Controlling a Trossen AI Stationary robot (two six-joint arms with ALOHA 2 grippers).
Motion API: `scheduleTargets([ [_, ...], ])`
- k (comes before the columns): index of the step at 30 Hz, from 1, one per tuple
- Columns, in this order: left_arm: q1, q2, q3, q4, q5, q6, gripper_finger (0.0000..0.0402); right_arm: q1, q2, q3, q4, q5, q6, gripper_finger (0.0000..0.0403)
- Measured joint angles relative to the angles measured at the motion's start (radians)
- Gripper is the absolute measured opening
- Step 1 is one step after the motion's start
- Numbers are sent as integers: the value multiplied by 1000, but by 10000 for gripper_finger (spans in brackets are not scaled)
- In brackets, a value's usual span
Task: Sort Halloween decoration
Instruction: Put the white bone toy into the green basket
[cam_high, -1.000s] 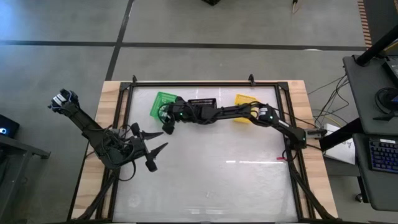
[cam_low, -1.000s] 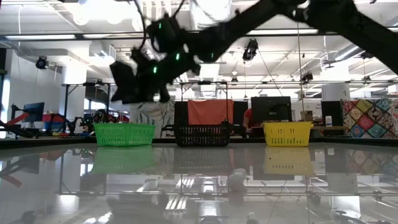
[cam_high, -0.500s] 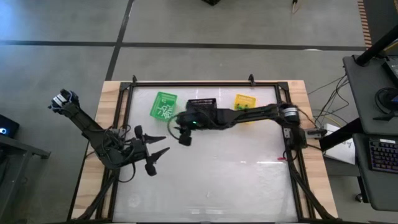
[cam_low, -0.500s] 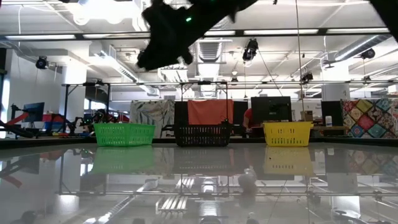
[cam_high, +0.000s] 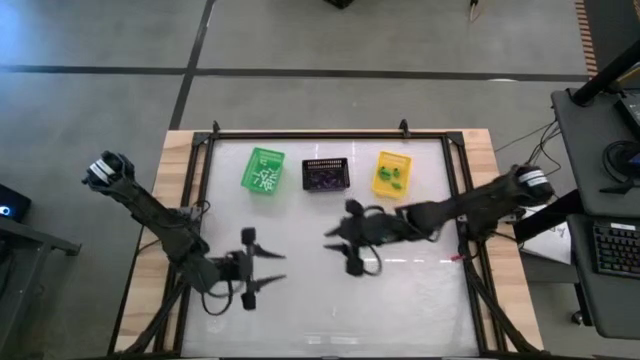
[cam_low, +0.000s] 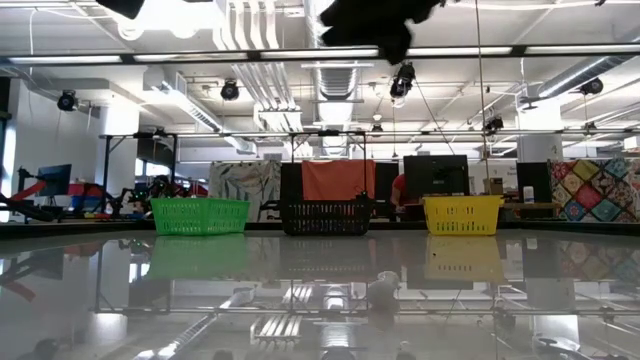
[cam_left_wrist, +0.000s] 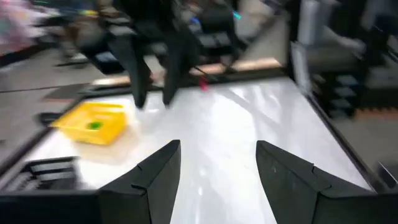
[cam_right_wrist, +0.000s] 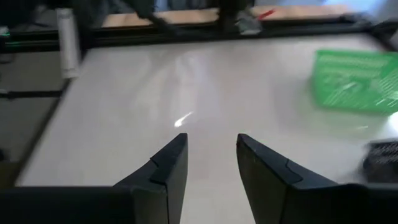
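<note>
Three small baskets stand in a row along the far side of the table. The green basket (cam_high: 263, 170) holds white trinkets (cam_high: 266, 180), the black basket (cam_high: 326, 174) purple ones (cam_high: 325, 181), and the yellow basket (cam_high: 392, 173) green ones (cam_high: 396, 179). My right gripper (cam_high: 337, 250) hangs open above the middle of the table, clear of the baskets, with nothing between its fingers (cam_right_wrist: 211, 140). My left gripper (cam_high: 275, 268) is open and empty over the near left part of the table, pointing toward the right gripper (cam_left_wrist: 152, 68).
A black frame (cam_high: 330, 133) runs around the white table top. The low view shows the baskets (cam_low: 325, 216) lined up at the far edge, with the glossy surface in front of them. A red-tipped item (cam_high: 452, 256) lies by the right rail.
My right gripper has left the green basket, swinging toward the table's right and near side to the middle and rising. My left gripper has moved toward the near edge and sunk a little, turning about its wrist.
</note>
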Motion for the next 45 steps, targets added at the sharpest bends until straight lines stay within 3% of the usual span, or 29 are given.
scheduleTargets([
  [5, 6, 107, 0, 65, 107, 34, 192, 99, -86, -99, -1, 2, 94, 128],
  [11, 24, 255, 0, 267, 209, 137, 192, 219, -114, -153, -6, -2, 155, 128],
  [22, 79, 486, 0, 634, 216, 136, 193, 379, -113, -192, -12, 0, 229, 130],
  [27, 86, 566, 0, 728, 213, 106, 214, 437, -113, -213, -12, 35, 254, 125],
  [35, 94, 716, 94, 770, 221, 96, 261, 516, -151, -280, -12, 98, 354, 123],
  [45, 166, 876, 207, 768, 443, 58, 268, 596, -224, -315, -7, 217, 368, 127],
])
